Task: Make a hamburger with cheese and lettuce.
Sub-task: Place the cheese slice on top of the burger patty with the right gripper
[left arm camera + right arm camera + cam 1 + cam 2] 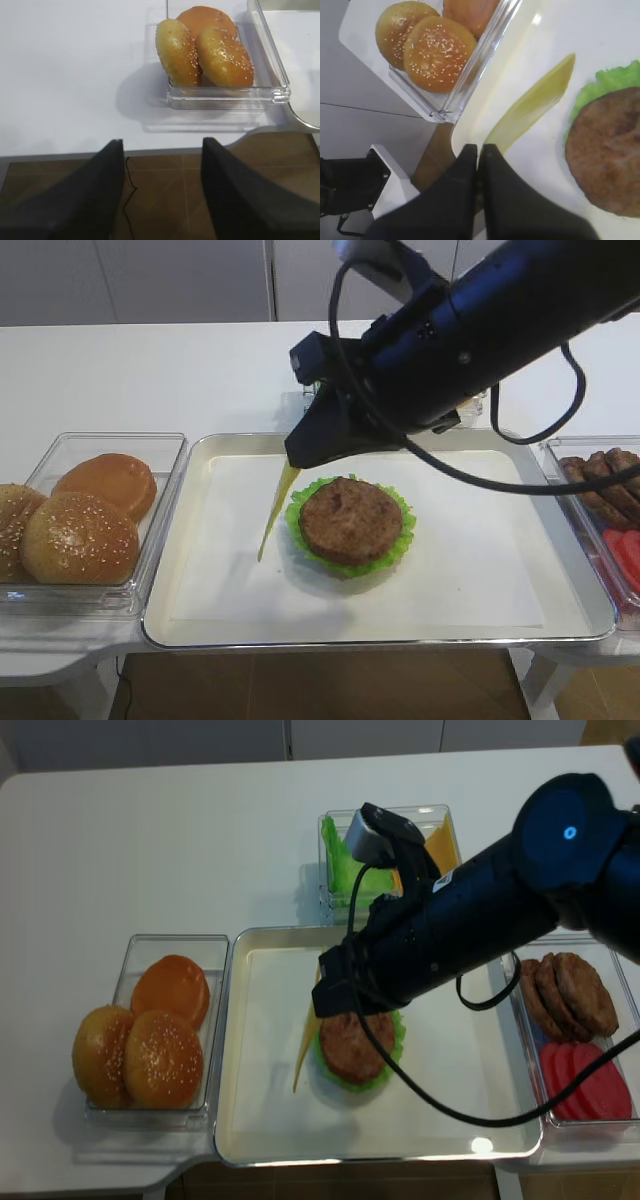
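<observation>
Holding the cheese (532,106) by one edge, the right gripper (479,151) has its fingers (465,165) pinched together on the slice, which hangs tilted down toward the tray (190,540), just left of the hamburger (351,521). Hamburger: brown patty on top, lettuce (300,530) as a frilly green rim round it, sitting mid-tray on white paper (460,580). Cheese not touching the patty in the wrist view. Left gripper (162,190): fingers (95,195) apart with nothing between, hanging off the near left edge of the surface (75,75), over the floor. Clear bin of sesame buns (80,535) left of tray. Bin at right with dark patties (565,990) and red slices (590,1080). Far bin with bunched leaves (340,855) and more yellow slices, partly hidden behind the right arm.
</observation>
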You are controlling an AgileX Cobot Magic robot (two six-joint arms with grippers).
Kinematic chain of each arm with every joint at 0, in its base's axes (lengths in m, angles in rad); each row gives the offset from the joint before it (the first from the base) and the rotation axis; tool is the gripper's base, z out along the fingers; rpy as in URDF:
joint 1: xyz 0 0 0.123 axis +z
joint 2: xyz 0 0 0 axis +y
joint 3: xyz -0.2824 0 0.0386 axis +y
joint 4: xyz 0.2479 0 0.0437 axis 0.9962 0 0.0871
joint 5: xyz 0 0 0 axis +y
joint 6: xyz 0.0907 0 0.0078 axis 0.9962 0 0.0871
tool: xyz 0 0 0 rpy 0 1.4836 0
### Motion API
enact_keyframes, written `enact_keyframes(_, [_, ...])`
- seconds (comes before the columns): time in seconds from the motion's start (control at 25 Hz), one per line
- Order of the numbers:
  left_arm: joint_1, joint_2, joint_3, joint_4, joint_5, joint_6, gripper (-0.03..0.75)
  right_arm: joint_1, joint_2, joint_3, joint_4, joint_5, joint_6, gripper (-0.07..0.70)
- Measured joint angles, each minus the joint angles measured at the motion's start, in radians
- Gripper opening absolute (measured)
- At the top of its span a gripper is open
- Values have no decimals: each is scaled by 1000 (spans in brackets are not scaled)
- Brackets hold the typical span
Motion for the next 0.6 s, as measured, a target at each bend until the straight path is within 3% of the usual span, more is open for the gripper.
enact_keyframes(0.28, [0, 0, 0, 0, 0, 0, 370, 0, 19, 0, -111, -14, -1, 11])
enact_keyframes(0.6, [0, 0, 0, 0, 0, 0, 370, 0, 19, 0, -328, -20, 103, 11])
